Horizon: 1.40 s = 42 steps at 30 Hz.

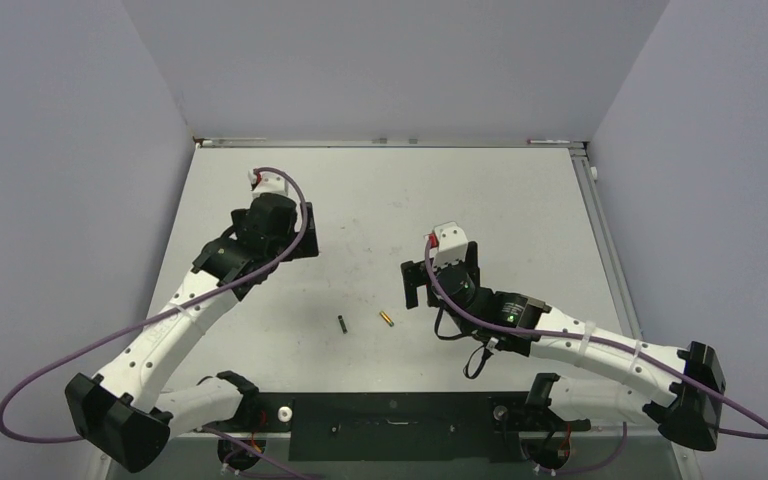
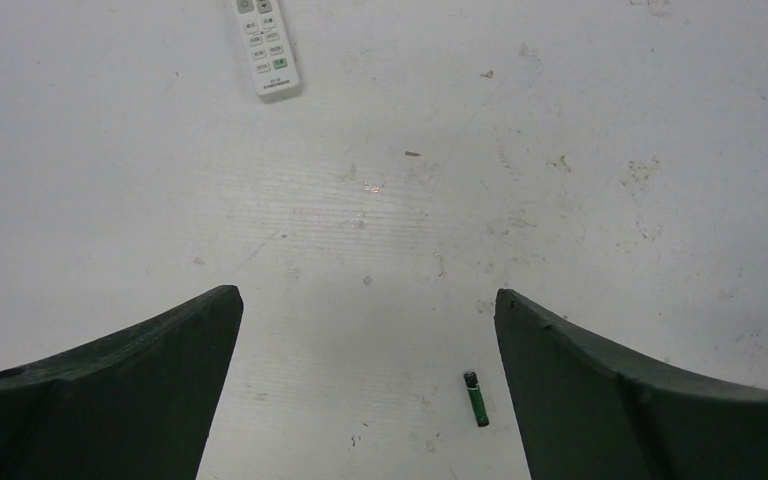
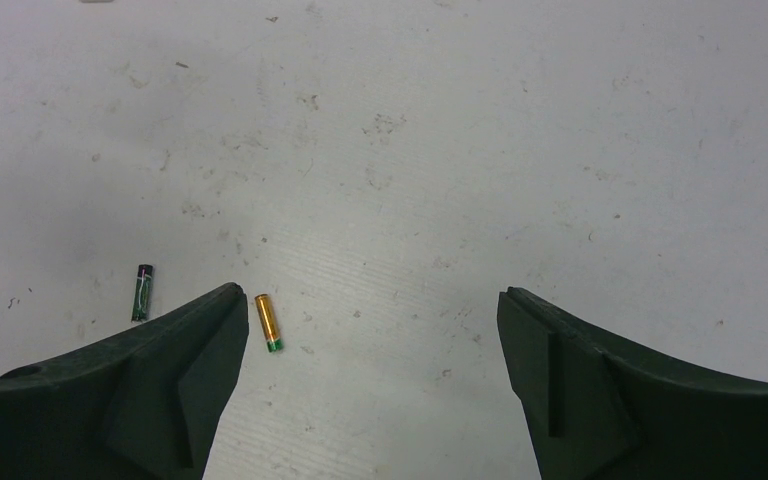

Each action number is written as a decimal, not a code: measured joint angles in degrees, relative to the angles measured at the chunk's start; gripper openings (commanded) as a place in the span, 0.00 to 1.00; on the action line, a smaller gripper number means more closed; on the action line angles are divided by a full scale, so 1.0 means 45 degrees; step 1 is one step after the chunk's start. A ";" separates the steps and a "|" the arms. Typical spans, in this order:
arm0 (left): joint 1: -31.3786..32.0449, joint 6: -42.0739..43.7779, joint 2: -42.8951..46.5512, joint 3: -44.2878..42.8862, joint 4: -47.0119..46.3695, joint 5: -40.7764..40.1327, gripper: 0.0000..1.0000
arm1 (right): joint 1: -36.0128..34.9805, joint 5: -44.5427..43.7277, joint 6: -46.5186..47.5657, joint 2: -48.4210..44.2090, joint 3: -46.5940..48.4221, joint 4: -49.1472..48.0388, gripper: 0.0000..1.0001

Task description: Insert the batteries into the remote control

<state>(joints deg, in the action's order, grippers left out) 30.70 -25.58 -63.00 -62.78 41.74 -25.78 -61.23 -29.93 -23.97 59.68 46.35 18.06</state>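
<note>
My left jaws, right jaws gape released; on the counter [image 3: 460, 150] lie gold battery [image 3: 268, 322], dark battery [image 3: 141, 292], remote control [image 2: 268, 50] apart.

The dark battery [image 1: 342, 323] lies near the gold battery [image 1: 386, 319], apart.

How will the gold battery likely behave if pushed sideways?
Likely to roll: the gold battery is a smooth cylinder lying on its side on the flat table. Probably rigid. Being thin with a glossy casing, it may slip in a pinch.
</note>
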 measured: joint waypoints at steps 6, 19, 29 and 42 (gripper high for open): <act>-0.0641 -0.0248 -0.0947 -0.0282 0.0049 -0.0097 0.96 | 0.0000 0.0204 -0.0058 0.0223 0.0000 0.0000 0.97; -0.3662 -0.0282 -0.3818 -0.1069 -0.0092 0.1219 0.96 | -0.0005 0.1073 -0.0160 0.0238 0.0010 -0.0165 0.98; -0.4512 -0.0262 -0.7257 -0.3211 -0.0058 0.1933 0.97 | -0.0005 0.1749 -0.0461 0.0248 0.0010 -0.0486 0.98; -0.5372 -0.0165 -1.0588 -0.4891 -0.0044 0.3206 0.92 | -0.0078 0.1846 -0.0879 0.0427 -0.0102 -0.0466 0.98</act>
<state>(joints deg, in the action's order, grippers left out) 6.52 -26.33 -110.65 -84.79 41.54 -11.35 -61.58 -21.63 -27.92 61.60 45.89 15.97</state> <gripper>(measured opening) 0.935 0.977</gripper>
